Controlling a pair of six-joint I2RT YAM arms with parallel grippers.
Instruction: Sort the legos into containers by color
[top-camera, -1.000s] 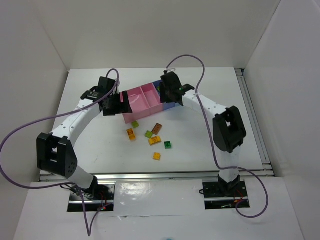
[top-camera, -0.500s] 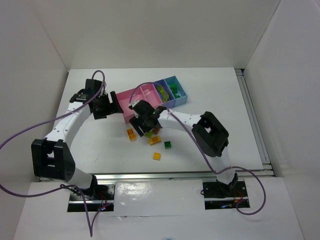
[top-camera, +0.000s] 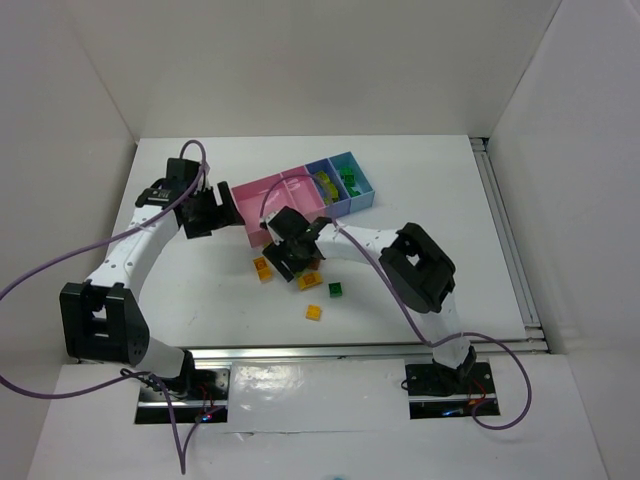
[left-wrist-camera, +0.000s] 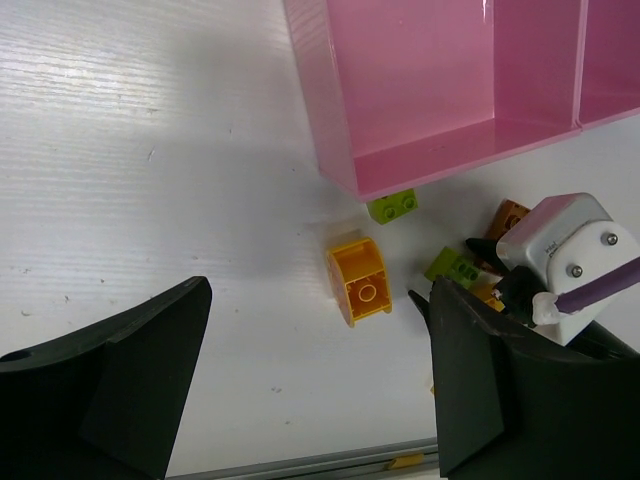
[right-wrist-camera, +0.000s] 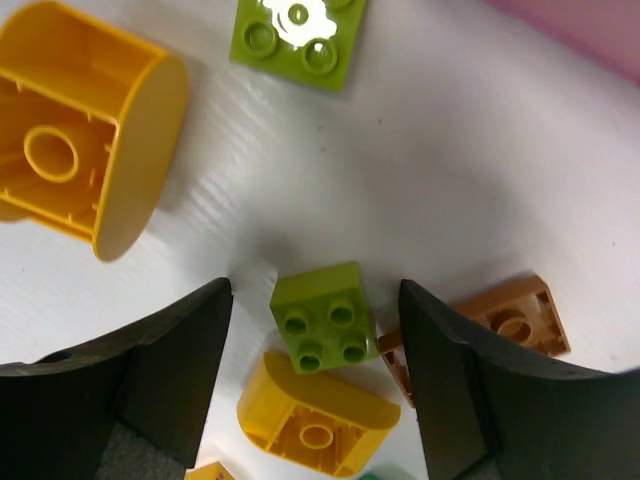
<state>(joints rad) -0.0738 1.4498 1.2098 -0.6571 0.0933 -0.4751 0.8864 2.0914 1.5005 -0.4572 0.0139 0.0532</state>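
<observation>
The joined bins stand at the back: two pink (top-camera: 268, 196), darker blue (top-camera: 322, 173) and light blue (top-camera: 361, 178). A lime brick lies in the darker blue bin and a dark green brick in the light blue one. My right gripper (top-camera: 289, 256) is open, low over the loose pile. A lime brick (right-wrist-camera: 325, 318) sits on the table between its fingers, untouched. An orange curved brick (right-wrist-camera: 315, 425) and a brown brick (right-wrist-camera: 510, 320) lie beside it. My left gripper (top-camera: 214, 211) is open and empty beside the left pink bin (left-wrist-camera: 450, 90).
An orange brick (top-camera: 262, 268), a dark green brick (top-camera: 336, 289) and another orange brick (top-camera: 314, 312) lie loose in front of the bins. A second lime brick (left-wrist-camera: 393, 207) lies against the pink bin's front wall. White walls enclose the table.
My right arm swung from over the blue bins down to the loose pile and settled low around the lime brick. My left gripper drew back a little to the left.
</observation>
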